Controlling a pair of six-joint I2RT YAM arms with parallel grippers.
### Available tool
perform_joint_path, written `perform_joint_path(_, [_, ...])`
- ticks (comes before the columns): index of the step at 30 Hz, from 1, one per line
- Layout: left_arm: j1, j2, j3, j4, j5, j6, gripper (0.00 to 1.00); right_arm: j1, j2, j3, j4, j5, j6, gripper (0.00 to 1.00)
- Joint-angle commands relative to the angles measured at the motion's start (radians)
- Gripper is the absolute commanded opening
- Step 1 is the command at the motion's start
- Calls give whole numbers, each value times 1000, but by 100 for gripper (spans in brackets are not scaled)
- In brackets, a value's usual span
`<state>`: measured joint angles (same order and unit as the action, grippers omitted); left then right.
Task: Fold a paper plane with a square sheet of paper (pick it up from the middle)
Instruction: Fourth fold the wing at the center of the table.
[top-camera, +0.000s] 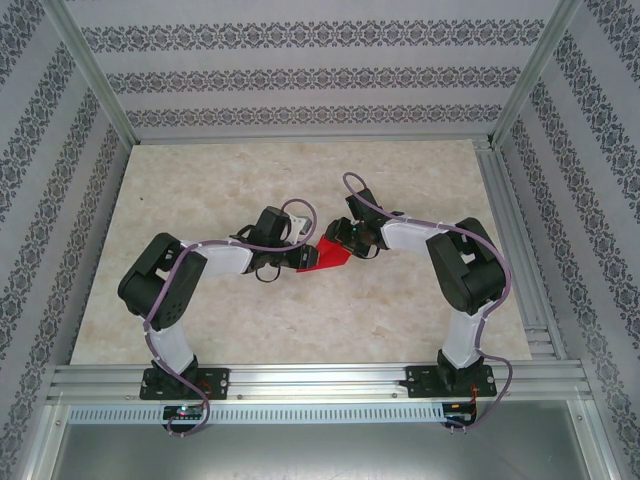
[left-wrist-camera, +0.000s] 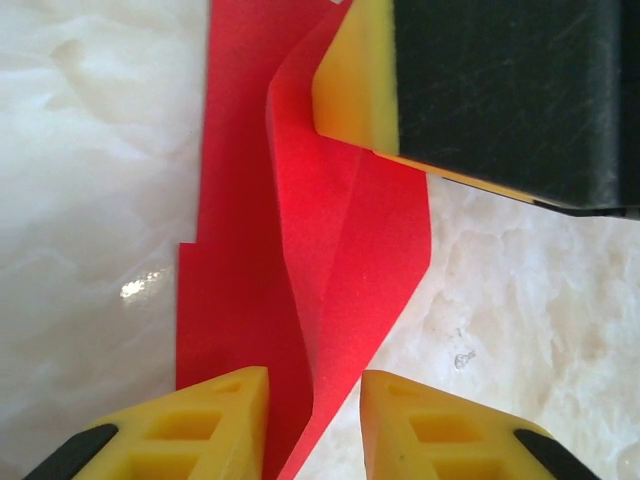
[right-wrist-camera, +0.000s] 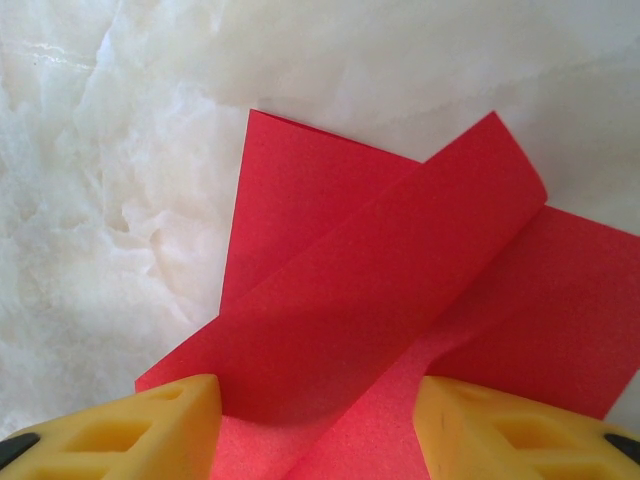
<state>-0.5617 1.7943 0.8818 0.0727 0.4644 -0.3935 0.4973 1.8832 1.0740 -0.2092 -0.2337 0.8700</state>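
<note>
From nine o'clock, your left gripper (left-wrist-camera: 314, 405) stands apart around the smooth red paper (left-wrist-camera: 235, 300)'s sharp ridge. From two, your right gripper (right-wrist-camera: 318, 415), also apart, straddles its curled flap.

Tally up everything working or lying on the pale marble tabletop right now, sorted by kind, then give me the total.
Bright red sheet of thin paper, partly folded: 1
Two-finger grippers with yellow fingertips: 2, the left gripper and the right gripper
Total: 3
</note>
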Motion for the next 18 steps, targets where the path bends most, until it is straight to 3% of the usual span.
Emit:
perform_joint_path(1, [-10,20,15,-16,-35,43,30,-6,50,-14,-81,54,9,56])
perform_joint_path(18, [-9,56,5,16,16,-9,13,-26,23,-32,-33,1,-7,56])
